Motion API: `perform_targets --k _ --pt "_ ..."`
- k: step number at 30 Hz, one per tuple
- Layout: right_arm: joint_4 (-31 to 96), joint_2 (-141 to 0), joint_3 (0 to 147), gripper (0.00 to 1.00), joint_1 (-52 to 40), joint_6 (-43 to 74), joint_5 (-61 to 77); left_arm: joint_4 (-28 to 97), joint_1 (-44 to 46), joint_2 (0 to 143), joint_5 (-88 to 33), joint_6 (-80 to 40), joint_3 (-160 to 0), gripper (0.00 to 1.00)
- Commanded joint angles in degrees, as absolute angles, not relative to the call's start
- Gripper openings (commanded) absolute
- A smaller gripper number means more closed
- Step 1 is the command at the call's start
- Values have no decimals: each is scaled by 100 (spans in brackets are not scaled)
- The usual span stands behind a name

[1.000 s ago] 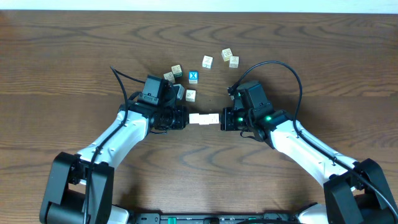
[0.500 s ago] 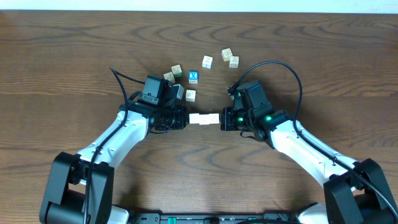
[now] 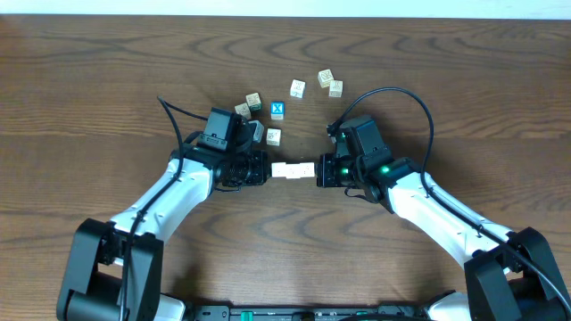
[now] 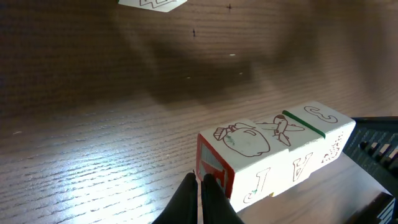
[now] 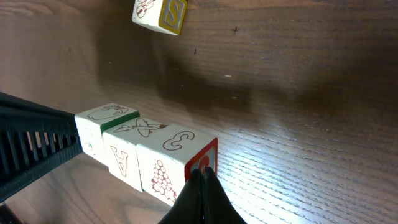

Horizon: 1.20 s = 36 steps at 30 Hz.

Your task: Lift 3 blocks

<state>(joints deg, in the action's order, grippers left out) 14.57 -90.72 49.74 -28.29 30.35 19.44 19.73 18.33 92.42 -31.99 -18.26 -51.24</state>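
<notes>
Three cream blocks (image 3: pixel 293 169) form one row, end to end, squeezed between my two grippers. My left gripper (image 3: pixel 268 169) is shut, its tips pushing on the row's left end. My right gripper (image 3: pixel 318 169) is shut too and pushes on the right end. In the left wrist view the blocks (image 4: pixel 273 155) show a red-framed end face against my shut fingertips (image 4: pixel 202 186). The right wrist view shows the blocks (image 5: pixel 143 152) with an A and a 3, their red end on my shut tips (image 5: pixel 200 180). The row's shadow lies apart on the wood, so it looks raised.
Behind the row lie several loose cubes: a blue X cube (image 3: pixel 277 111), one by the left wrist (image 3: pixel 273 136), a pair at the left (image 3: pixel 248 105), others further back (image 3: pixel 297 88) (image 3: pixel 331 83). The right arm's black cable (image 3: pixel 401 98) loops above it.
</notes>
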Motion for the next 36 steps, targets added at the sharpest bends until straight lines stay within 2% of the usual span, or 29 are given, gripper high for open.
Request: perform_targets --k 1,36 --pt "1299 -8956 5068 1 -3085 2971 3179 1859 2060 9043 -4442 -1925 -5478 7" --pt "1282 -8943 5168 1 -3081 2969 3179 1861 2060 8908 -4438 -2005 -5564 7"
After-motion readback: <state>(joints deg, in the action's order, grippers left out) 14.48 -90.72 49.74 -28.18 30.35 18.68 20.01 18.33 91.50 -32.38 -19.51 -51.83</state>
